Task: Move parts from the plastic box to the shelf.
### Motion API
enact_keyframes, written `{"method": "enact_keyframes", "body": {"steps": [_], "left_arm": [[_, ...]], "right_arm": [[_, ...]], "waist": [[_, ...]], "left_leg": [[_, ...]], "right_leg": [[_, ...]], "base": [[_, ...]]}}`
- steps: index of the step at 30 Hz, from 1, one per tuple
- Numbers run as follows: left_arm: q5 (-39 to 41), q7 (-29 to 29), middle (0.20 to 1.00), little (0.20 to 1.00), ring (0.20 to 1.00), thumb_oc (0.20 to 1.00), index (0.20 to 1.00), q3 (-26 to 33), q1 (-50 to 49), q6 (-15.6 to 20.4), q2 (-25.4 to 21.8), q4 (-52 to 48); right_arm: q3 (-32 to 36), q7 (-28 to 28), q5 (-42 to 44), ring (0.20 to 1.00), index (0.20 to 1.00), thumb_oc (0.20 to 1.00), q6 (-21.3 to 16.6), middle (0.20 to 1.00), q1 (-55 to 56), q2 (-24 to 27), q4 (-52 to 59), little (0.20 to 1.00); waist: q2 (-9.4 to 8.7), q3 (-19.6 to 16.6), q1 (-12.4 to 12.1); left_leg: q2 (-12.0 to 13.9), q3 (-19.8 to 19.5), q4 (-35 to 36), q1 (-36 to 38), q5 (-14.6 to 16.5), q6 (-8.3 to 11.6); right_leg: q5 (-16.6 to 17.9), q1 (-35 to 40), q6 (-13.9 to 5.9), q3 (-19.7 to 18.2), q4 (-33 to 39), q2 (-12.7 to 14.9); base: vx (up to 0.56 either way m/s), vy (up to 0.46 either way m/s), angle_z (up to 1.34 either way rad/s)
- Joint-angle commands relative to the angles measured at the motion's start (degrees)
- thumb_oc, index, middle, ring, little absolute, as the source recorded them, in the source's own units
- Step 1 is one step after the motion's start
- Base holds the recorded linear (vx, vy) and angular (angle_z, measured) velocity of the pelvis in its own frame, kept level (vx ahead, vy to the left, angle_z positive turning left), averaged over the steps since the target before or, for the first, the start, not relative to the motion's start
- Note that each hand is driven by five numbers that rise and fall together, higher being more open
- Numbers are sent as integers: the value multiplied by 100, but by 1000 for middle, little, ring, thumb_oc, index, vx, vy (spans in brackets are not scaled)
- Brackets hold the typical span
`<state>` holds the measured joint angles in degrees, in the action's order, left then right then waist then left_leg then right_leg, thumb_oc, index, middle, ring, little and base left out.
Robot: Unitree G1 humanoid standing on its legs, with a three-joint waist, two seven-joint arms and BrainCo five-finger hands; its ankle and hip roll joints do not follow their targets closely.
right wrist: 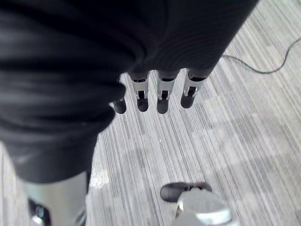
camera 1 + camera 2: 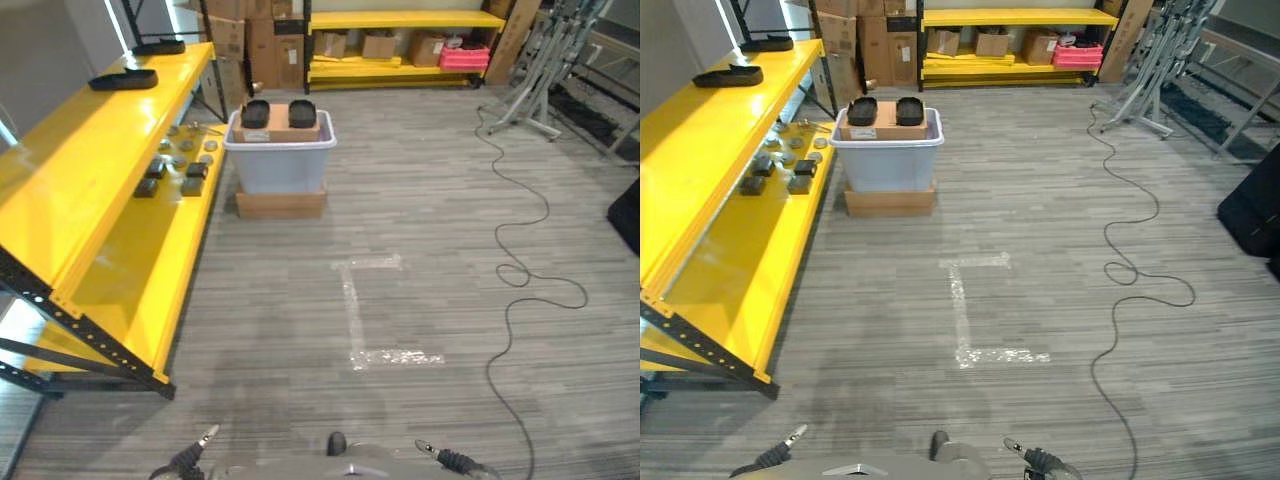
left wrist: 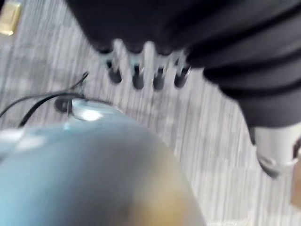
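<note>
The eye views are showing a pale grey plastic box sitting on a flat cardboard base beside the yellow shelf, with two black parts lying on a cardboard insert at its top and more small dark parts resting on the shelf's lower level. The wrist views are showing each hand over striped floor: the left hand and right hand are hanging with fingers relaxed and straight, holding nothing.
</note>
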<state>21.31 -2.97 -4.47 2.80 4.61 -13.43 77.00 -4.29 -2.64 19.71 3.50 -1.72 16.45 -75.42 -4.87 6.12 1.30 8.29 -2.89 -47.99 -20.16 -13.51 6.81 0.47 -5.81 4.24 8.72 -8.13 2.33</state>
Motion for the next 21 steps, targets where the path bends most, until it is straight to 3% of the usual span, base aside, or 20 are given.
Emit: {"method": "enact_keyframes", "body": {"steps": [1,2,3,4,5,8,10,11,13,14,16,19,21], "left_arm": [[317,1,1000,1000,1000,1000,1000,-80,146,15,39,-289],[330,4,1000,1000,1000,1000,1000,-82,152,18,37,-292],[470,47,1000,1000,1000,1000,1000,-84,177,18,31,-312],[668,140,1000,1000,1000,1000,1000,-55,158,-8,37,-294],[722,189,1000,1000,1000,1000,1000,-55,122,-20,27,-278],[688,225,1000,1000,1000,1000,1000,-44,4,-29,-16,-209],[661,193,1000,1000,1000,1000,1000,83,-154,12,-47,-161],[667,245,1000,1000,1000,1000,1000,140,-214,-44,-66,-196],[623,276,1000,1000,1000,1000,1000,174,-240,-99,-78,-214],[403,356,1000,1000,1000,1000,1000,208,-308,-138,-127,-191],[218,338,1000,1000,1000,1000,1000,224,-344,-150,-153,-194],[-18,254,1000,1000,1000,1000,1000,25,-337,-169,-147,-259],[87,365,1000,1000,1000,1000,1000,-203,-278,-211,-109,-339]], "right_arm": [[-132,-164,-284,1000,1000,1000,133,1000,141,279,-211,1000],[-127,-162,-298,1000,1000,1000,128,1000,142,282,-215,1000],[-119,-128,-492,1000,1000,1000,109,1000,131,285,-230,1000],[-179,-113,-677,1000,1000,1000,72,1000,114,271,-270,1000],[-219,-115,-669,1000,1000,1000,33,1000,119,272,-280,1000],[-290,8,-647,1000,1000,1000,-142,1000,134,349,-229,1000],[-345,169,-786,1000,1000,1000,-211,1000,148,443,-73,1000],[-431,211,-825,1000,1000,1000,-237,1000,102,463,18,1000],[-469,215,-836,1000,1000,1000,-213,1000,41,459,52,1000],[-516,242,-773,1000,1000,1000,-219,1000,-77,372,31,1000],[-505,268,-729,1000,1000,1000,-227,1000,-90,319,47,1000],[-493,266,-580,1000,1000,1000,-223,1000,-86,151,187,1000],[-480,161,-535,1000,1000,1000,-146,1000,-148,75,305,1000]], "waist": [[117,386,71],[116,394,67],[141,441,30],[226,467,-65],[319,438,-145],[461,484,-381],[515,519,-547],[539,502,-598],[530,478,-635],[490,395,-754],[453,345,-816],[383,130,-888],[489,21,-857]], "left_leg": [[-453,674,373,353,1272,-565],[-468,695,426,354,1279,-572],[-549,945,1185,361,1283,-595],[-690,1091,2485,339,1007,-535],[-734,1067,3354,263,706,-465],[-764,942,4686,-23,176,-347],[-695,811,4720,-394,18,-292],[-636,914,4643,-365,126,-339],[-614,959,4561,-327,188,-393],[-656,983,4076,-326,379,-532],[-723,943,3757,-354,427,-560],[-1043,1144,3824,140,784,-936],[-1270,1174,4038,627,1116,-1231]], "right_leg": [[432,303,-495,-479,737,46],[423,317,-499,-482,740,46],[356,413,-538,-510,753,-12],[262,560,-605,-561,748,-122],[191,624,-622,-592,690,-215],[-41,950,-576,-749,474,-380],[-331,1205,-542,-827,237,-405],[-564,1303,-550,-805,65,-366],[-673,1361,-571,-827,-4,-315],[-1033,1594,-634,-776,-246,-148],[-1145,1752,-650,-731,-336,-51],[-617,1697,-980,-269,-1451,363],[64,858,-1178,-82,-2728,710]], "base": [[177,-22,-15],[296,14,-20],[456,81,-40],[649,156,-41],[599,167,-59],[691,196,-60],[754,226,-70],[520,197,-47],[456,171,-35],[423,135,-29],[479,160,-25],[429,243,-4],[396,320,-2]]}}
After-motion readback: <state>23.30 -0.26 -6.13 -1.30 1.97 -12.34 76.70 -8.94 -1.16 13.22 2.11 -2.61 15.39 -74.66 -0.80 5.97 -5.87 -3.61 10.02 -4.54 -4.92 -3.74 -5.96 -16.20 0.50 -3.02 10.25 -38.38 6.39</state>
